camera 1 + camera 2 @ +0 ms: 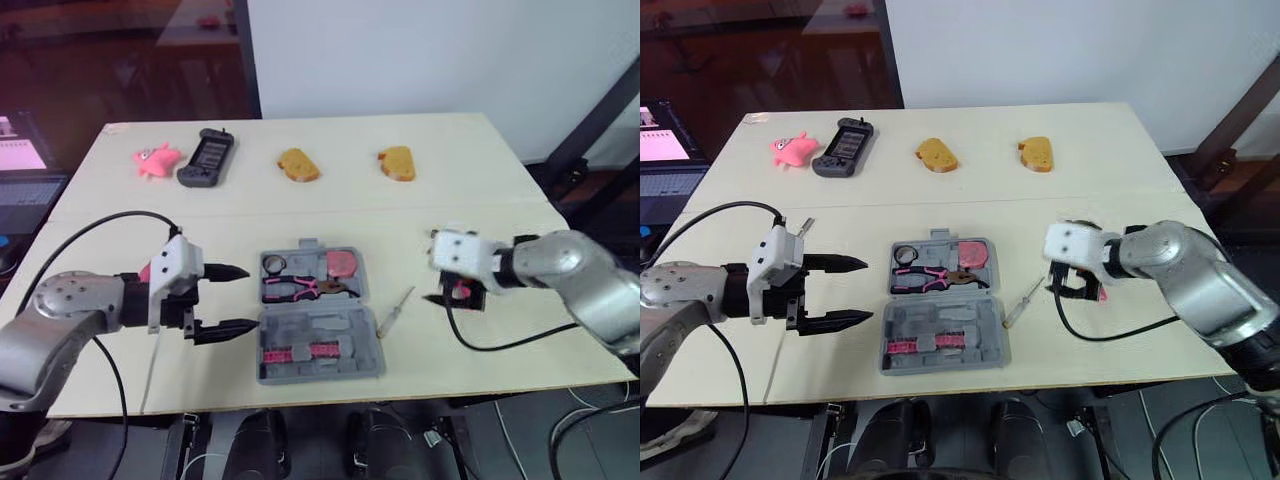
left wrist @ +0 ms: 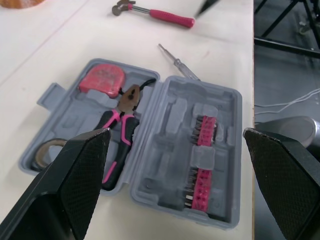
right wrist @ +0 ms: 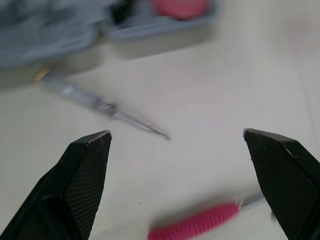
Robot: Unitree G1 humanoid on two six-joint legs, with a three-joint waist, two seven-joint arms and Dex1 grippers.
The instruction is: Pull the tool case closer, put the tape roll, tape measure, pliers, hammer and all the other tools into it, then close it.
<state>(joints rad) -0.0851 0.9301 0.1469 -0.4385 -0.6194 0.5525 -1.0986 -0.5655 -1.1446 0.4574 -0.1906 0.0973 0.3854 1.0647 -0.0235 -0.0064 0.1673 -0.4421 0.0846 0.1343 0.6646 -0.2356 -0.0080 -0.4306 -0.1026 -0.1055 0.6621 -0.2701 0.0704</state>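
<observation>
Both claws gape wide, empty. One open tool case [image 1: 345,370] lies just beyond the left claw [image 1: 250,298], holding one pliers [image 1: 300,290], one tape measure [image 1: 343,263] and one tape roll [image 1: 274,265]. One screwdriver [image 1: 395,312] and one hammer [image 3: 195,225] lie under the right claw [image 3: 177,132].

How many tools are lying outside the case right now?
2. The screwdriver lies on the table just right of the open tool case. The pink-handled hammer lies farther right, beneath the right hand, which could hide something else.
</observation>
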